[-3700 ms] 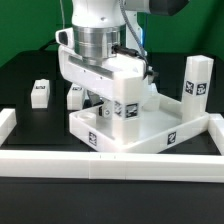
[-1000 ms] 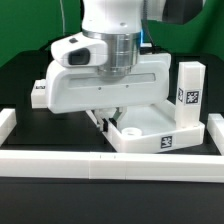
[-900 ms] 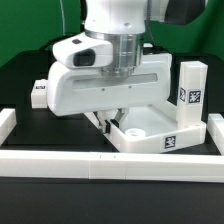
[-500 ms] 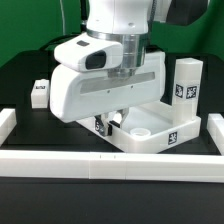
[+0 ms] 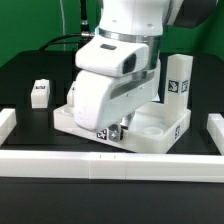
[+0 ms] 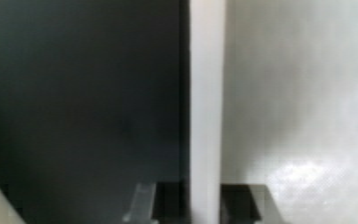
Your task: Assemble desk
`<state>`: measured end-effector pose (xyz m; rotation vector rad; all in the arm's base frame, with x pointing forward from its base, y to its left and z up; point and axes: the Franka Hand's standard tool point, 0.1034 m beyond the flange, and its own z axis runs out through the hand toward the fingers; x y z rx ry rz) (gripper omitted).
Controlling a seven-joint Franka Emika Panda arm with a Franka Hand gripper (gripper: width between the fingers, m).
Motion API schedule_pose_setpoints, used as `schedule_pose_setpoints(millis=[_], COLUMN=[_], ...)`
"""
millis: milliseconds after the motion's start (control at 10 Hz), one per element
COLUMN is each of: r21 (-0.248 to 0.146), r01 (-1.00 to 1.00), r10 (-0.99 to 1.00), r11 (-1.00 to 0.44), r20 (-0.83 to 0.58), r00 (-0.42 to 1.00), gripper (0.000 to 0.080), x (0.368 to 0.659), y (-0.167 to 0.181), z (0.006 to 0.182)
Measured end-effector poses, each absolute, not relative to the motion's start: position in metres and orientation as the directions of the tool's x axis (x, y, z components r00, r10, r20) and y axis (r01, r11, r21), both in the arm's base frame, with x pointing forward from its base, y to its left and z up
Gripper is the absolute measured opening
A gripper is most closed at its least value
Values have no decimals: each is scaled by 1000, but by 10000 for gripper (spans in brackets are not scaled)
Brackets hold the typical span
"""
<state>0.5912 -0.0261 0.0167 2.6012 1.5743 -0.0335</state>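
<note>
We've got the tool pinched tight on the front rim of the tabletop (the wall runs right between the fingers in the wrist view). We're probably about to drag or swing it where it lies on the bench. One leg stands upright at its corner, and a spare leg waits well apart.

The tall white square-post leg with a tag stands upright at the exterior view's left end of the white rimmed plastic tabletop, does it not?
Not the left: the exterior view shows the tall white square-post leg standing upright at the exterior view's right end of the white rimmed plastic tabletop.
</note>
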Motion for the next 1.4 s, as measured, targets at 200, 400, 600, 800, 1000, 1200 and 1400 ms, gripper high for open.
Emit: schedule_pose_setpoints(millis=[200, 400, 600, 800, 1000, 1200, 1400], r21=[70, 63, 52, 20, 11, 13, 12], r01=[954, 978, 995, 1000, 1000, 1000, 1000], r10=[950, 972, 985, 987, 989, 989, 989], r11=[-293, -199, -91, -9, 25, 17, 10], r20=[-93, -117, -143, -158, -149, -147, -147], r00=[298, 205, 97, 12, -23, -15, -8], gripper=[64, 64, 64, 63, 62, 62, 62], x=[596, 595, 595, 607, 621, 622, 622], y=[-26, -31, -34, -10, 14, 14, 14], z=[18, 18, 18, 19, 20, 20, 20])
